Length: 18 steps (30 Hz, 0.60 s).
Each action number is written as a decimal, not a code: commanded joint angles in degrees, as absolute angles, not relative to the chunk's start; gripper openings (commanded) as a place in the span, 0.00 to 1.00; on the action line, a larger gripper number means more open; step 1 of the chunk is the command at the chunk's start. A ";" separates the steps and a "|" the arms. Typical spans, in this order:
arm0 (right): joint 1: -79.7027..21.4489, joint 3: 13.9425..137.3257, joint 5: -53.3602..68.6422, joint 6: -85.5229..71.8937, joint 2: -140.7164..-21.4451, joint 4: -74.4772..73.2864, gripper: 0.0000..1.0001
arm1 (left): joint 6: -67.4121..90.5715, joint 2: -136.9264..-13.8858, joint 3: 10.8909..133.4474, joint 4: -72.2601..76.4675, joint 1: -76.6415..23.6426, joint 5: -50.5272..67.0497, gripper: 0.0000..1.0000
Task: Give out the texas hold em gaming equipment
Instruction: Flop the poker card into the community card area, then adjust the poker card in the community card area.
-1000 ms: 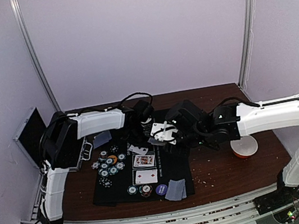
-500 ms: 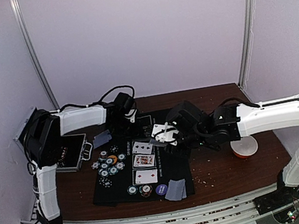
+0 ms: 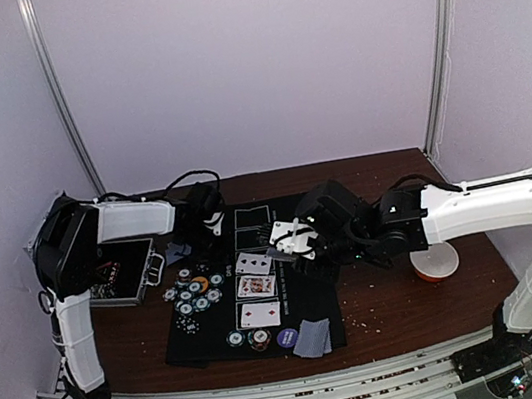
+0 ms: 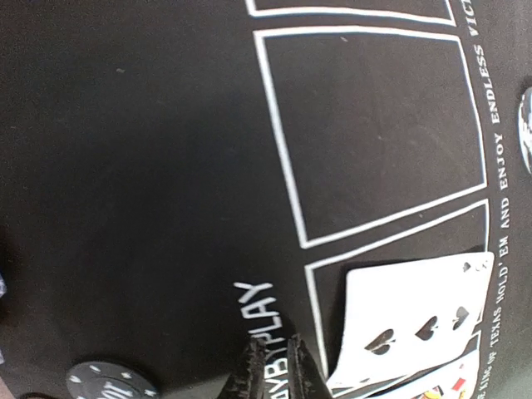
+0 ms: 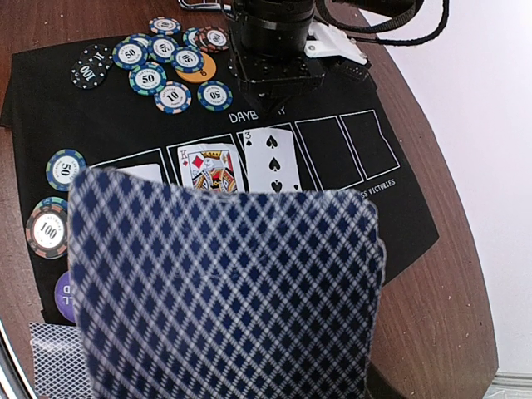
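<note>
An open metal case (image 3: 116, 276) sits at the bench's (image 3: 394, 306) 9 o'clock edge. The left tool (image 4: 273, 371) hangs low over the black mat's (image 5: 332, 150) 11 o'clock corner, fingertips nearly together and holding nothing. Just at its 5 o'clock lies the three of spades (image 4: 416, 324). Poker chips (image 3: 195, 292) cluster at the mat's 9 o'clock side. A king of diamonds (image 5: 208, 169) lies next to the three. More chips, a purple disc (image 3: 287, 338) and face-down cards (image 3: 313, 338) lie at the mat's 6 o'clock edge. The right tool (image 3: 288, 240) hovers at the mat's 1 o'clock, clamped on a blue-backed deck (image 5: 224, 291). An orange-sided bowl (image 3: 435, 264) stands at 3 o'clock.
</note>
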State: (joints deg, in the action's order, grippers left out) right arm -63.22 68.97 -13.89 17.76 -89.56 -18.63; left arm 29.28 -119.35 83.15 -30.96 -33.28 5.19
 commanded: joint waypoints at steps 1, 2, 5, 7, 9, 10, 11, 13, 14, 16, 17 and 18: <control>-62.98 68.60 -14.12 17.05 -88.34 -17.93 0.45 | 28.02 -120.11 83.10 -29.01 -35.03 5.27 0.12; -62.95 68.56 -14.15 17.03 -88.27 -17.89 0.44 | 27.98 -120.00 82.88 -29.00 -35.33 5.06 0.12; -63.04 68.54 -14.11 17.06 -88.31 -17.84 0.45 | 28.11 -119.68 81.97 -29.05 -35.93 4.98 0.12; -63.01 68.70 -14.08 17.05 -88.46 -17.79 0.44 | 28.05 -119.13 81.26 -29.05 -36.28 5.22 0.12; -63.04 68.81 -14.00 17.05 -88.57 -17.85 0.44 | 28.06 -118.65 80.75 -28.97 -36.61 5.87 0.12; -62.99 68.82 -14.05 17.09 -88.59 -17.80 0.44 | 28.19 -118.53 80.53 -28.96 -36.63 6.17 0.12; -63.07 68.88 -14.06 17.13 -88.66 -17.84 0.45 | 28.14 -118.42 80.44 -28.99 -36.58 6.21 0.12; -63.00 68.99 -14.02 17.12 -88.70 -17.77 0.45 | 28.06 -118.25 80.42 -29.03 -36.59 5.58 0.12; -63.01 69.06 -13.97 17.06 -88.68 -17.72 0.45 | 28.07 -118.22 80.54 -29.13 -36.58 5.36 0.12; -63.02 69.16 -14.06 17.14 -88.66 -17.88 0.45 | 28.07 -118.06 81.24 -29.94 -36.58 4.86 0.12; -63.01 69.21 -14.08 17.14 -88.60 -17.97 0.45 | 28.04 -117.74 81.49 -30.11 -36.60 4.99 0.12; -63.08 69.36 -14.19 17.37 -88.53 -18.06 0.45 | 28.03 -117.09 81.63 -30.14 -36.62 5.27 0.12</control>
State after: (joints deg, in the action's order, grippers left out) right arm -63.22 68.97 -13.87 17.72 -89.56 -18.63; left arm 28.82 -119.00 81.84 -28.75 -35.97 4.89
